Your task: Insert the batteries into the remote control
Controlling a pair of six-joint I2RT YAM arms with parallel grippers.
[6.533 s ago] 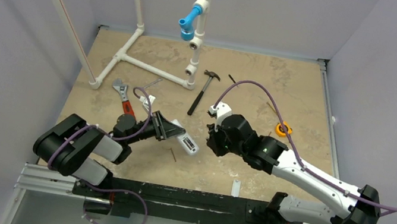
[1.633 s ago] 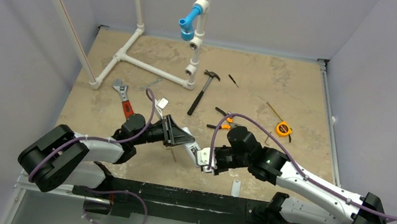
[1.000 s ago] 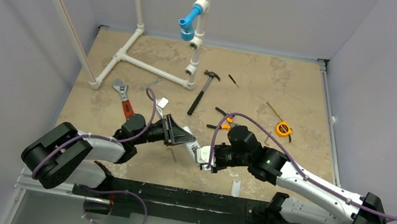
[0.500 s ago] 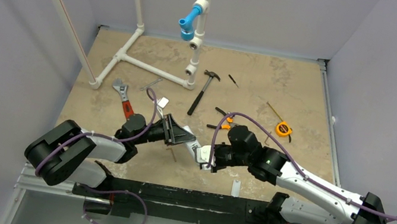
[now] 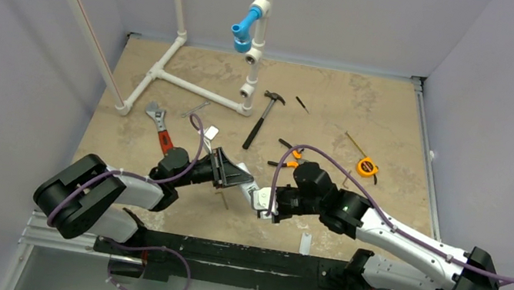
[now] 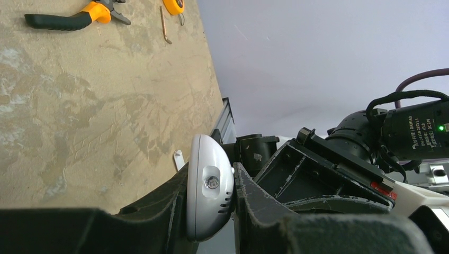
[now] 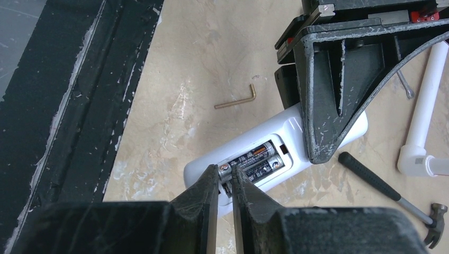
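My left gripper is shut on the display end of the white remote control and holds it well above the table with the open battery bay facing up. The left wrist view shows the remote's rounded end clamped between my fingers. In the right wrist view, two dark batteries lie side by side in the bay of the remote. My right gripper pinches the near end of the upper battery. The lower battery lies beside it.
The white battery-cover strip lies near the front edge. A brass hex key lies beside the remote. A hammer, orange pliers, a tape measure, a wrench and a white pipe frame lie farther back.
Since 6.5 s ago my left arm carried the remote to the right and my right gripper came down onto it. Over the last second there is almost no movement.
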